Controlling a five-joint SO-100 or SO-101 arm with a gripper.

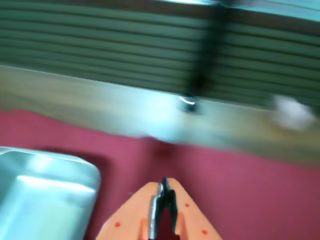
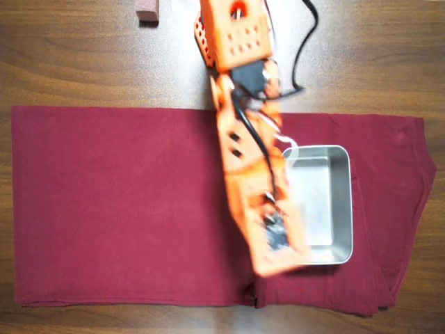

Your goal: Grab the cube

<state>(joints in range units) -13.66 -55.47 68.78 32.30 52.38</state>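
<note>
The small pale beige cube does not show in either view. My orange gripper (image 1: 165, 184) enters the wrist view from the bottom edge. Its jaws are shut with nothing between them, and it hangs above the dark red cloth (image 1: 250, 190). In the overhead view the blurred arm reaches down across the cloth (image 2: 118, 209), with the gripper end (image 2: 278, 263) at the lower left corner of the metal tray (image 2: 342, 209). A blurred pale blob (image 1: 292, 111) lies on the wood beyond the cloth in the wrist view; I cannot tell what it is.
The metal tray (image 1: 45, 195) is at lower left in the wrist view. A reddish-brown block (image 2: 147, 10) sits on the wooden table (image 2: 69, 62) at the top edge of the overhead view. A dark cable (image 1: 200, 70) hangs before a ribbed green wall.
</note>
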